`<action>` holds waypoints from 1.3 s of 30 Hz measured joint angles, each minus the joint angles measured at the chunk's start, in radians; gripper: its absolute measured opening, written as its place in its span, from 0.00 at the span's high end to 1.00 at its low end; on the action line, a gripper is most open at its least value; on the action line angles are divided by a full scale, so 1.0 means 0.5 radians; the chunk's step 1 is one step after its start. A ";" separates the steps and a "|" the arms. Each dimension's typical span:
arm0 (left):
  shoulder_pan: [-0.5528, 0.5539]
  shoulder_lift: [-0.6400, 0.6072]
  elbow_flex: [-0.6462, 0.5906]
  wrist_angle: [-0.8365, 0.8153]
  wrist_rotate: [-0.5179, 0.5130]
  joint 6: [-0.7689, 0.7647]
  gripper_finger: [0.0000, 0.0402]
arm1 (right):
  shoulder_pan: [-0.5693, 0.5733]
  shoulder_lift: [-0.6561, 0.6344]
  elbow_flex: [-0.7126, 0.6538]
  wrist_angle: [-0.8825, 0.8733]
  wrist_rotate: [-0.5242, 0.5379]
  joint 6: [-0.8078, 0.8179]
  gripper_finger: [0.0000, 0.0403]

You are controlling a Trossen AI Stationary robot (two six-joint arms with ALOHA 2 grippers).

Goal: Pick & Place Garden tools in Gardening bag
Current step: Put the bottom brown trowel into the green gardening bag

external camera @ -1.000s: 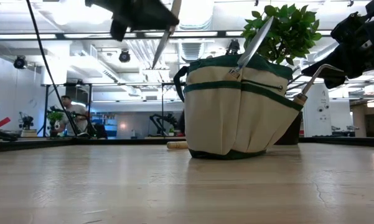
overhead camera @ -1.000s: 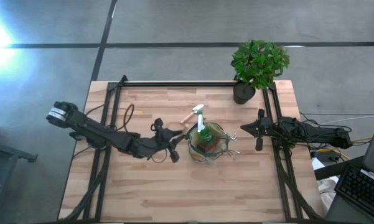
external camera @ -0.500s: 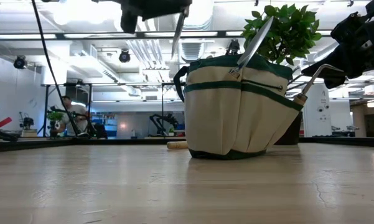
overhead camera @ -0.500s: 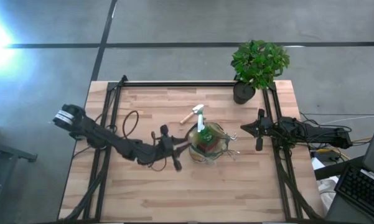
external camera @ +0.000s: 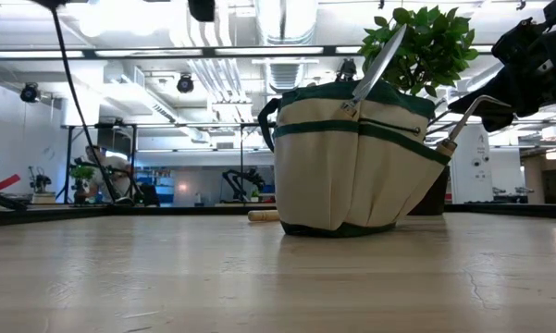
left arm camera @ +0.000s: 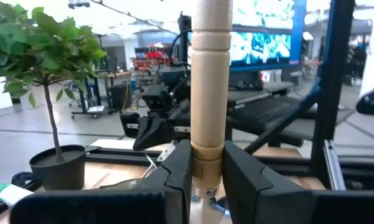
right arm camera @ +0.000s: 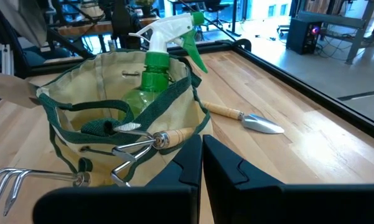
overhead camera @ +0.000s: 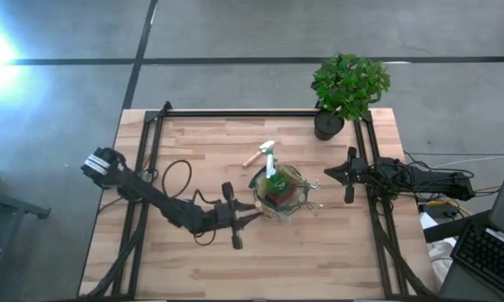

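The olive-and-cream gardening bag (overhead camera: 278,195) stands near the table's middle; it also shows in the low view (external camera: 352,157) and the right wrist view (right arm camera: 106,99). It holds a green spray bottle (right arm camera: 154,74), a trowel (external camera: 381,57) and forks (right arm camera: 137,144). My left gripper (overhead camera: 239,220) is just left of the bag, shut on a wooden-handled tool (left arm camera: 210,87). My right gripper (overhead camera: 329,174) waits shut and empty at the bag's right. A loose trowel (overhead camera: 258,154) lies flat on the table behind the bag. My left gripper pinches the tool's wooden handle (left arm camera: 208,134) between its two fingers (left arm camera: 178,174), just below a turned ring. The fingers lie across the handle. The tool is lifted clear of the table. Its metal head is hidden behind the fingers.
A potted green plant (overhead camera: 350,84) stands at the far right corner. A black frame rail (overhead camera: 235,112) runs along the far edge, and others run down both sides. A black cable (overhead camera: 178,172) loops over the left arm. Bare wood lies at the near side.
My left gripper has gone toward the table's near edge and a little right, beside the bag, and up out of the low view. It carries the tool, whose metal blade no longer shows there. My right gripper has kept still.
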 joint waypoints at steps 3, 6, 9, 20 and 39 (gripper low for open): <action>0.022 0.125 0.000 0.262 -0.002 0.036 0.84 | -0.001 0.000 0.000 0.000 0.000 0.000 0.98; 0.041 0.246 0.000 0.483 -0.045 0.091 0.84 | 0.000 0.000 0.000 0.000 0.000 0.000 0.98; 0.046 0.322 0.003 0.593 -0.221 0.140 0.84 | -0.001 0.000 0.000 0.000 0.000 0.001 0.98; 0.050 0.378 0.043 0.559 -0.355 0.085 0.84 | 0.000 0.000 0.000 0.000 0.000 0.000 0.98; 0.050 0.379 0.035 0.285 -0.427 0.049 0.84 | 0.000 0.000 0.000 0.000 0.000 0.000 0.98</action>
